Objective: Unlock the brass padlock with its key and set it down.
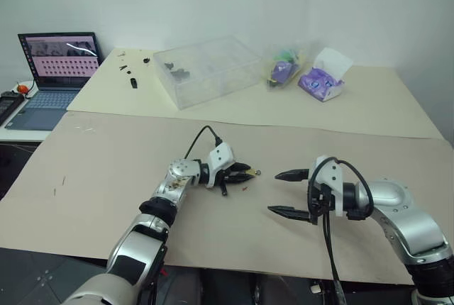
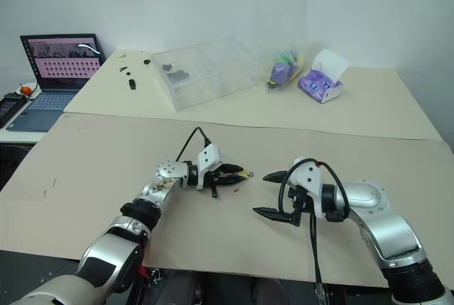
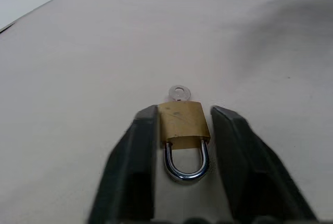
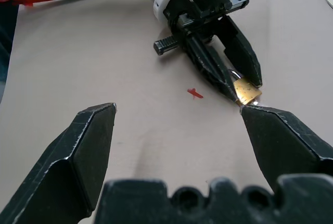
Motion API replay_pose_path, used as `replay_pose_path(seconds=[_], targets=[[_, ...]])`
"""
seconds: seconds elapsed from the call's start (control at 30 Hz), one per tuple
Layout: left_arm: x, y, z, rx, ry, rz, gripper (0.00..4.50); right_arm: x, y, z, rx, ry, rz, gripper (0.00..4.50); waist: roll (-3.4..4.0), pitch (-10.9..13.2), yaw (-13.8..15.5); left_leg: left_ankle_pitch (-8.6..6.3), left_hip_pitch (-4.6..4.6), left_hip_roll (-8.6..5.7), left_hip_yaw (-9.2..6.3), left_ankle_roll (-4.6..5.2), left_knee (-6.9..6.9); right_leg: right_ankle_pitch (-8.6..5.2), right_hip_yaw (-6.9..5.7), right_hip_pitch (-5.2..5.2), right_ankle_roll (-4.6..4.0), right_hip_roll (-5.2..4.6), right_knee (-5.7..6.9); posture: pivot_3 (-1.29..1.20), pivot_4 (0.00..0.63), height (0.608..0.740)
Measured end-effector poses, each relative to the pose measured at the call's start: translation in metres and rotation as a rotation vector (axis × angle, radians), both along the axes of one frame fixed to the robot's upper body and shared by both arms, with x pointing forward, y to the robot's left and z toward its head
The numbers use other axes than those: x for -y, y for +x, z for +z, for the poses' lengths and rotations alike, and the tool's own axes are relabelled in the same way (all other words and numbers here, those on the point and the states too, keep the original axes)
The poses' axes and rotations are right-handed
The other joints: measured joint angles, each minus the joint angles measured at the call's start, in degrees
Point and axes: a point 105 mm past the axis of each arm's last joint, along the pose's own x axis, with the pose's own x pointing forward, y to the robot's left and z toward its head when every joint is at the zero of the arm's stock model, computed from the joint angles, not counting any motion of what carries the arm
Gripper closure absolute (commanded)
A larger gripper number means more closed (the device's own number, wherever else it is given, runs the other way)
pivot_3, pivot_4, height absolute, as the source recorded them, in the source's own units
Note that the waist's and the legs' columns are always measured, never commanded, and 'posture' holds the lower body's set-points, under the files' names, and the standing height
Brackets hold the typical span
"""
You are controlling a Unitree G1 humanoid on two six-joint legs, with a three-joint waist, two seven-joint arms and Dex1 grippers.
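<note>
Left end effector [image 3: 183, 130] narrowed around brass padlock [image 3: 183, 125] — one finger touching, right end effector [image 1: 286, 193] wide, empty.

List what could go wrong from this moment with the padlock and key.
1. The left gripper touches the brass padlock with one finger only; a gap shows at the other, so the lock may twist or slip.
2. The key shows little beyond its small ring head past the lock body, and the open right gripper could miss it or knock the lock loose.
</note>
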Motion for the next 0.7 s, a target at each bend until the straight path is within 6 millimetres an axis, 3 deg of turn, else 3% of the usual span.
replay_pose_path(seconds=[0.43,0.57,0.7], targets=[[0.001,0.001,0.002,0.003,-0.009,0.011,3.75,0.0,0.001,-0.003,0.002,-0.016,-0.009,0.0,0.0,0.0,0.1,0.0,-0.06,-0.02,-0.03,0.0,0.04,0.0,-0.01,-0.01,0.01,0.0,-0.01,0.0,0.15,0.74],[-0.015,0.007,0.01,0.009,0.007,0.041,3.75,-0.002,0.006,0.0,0.027,-0.012,-0.028,0.0,-0.05,0.0,-0.7,0.01,-0.23,0.01,-0.05,0.01,0.05,0.01,0.0,-0.24,0.0,0.05,0.01,0.0,0.15,0.74],[-0.051,0.01,0.04,0.052,0.048,0.036,3.75,-0.001,0.01,0.001,0.053,-0.019,-0.056,0.0,-0.08,0.1,-2.6,-0.01,-0.32,0.1,-0.12,0.01,0.02,0.18,0.0,-0.36,-0.07,0.15,0.11,0.0,0.15,0.74]])
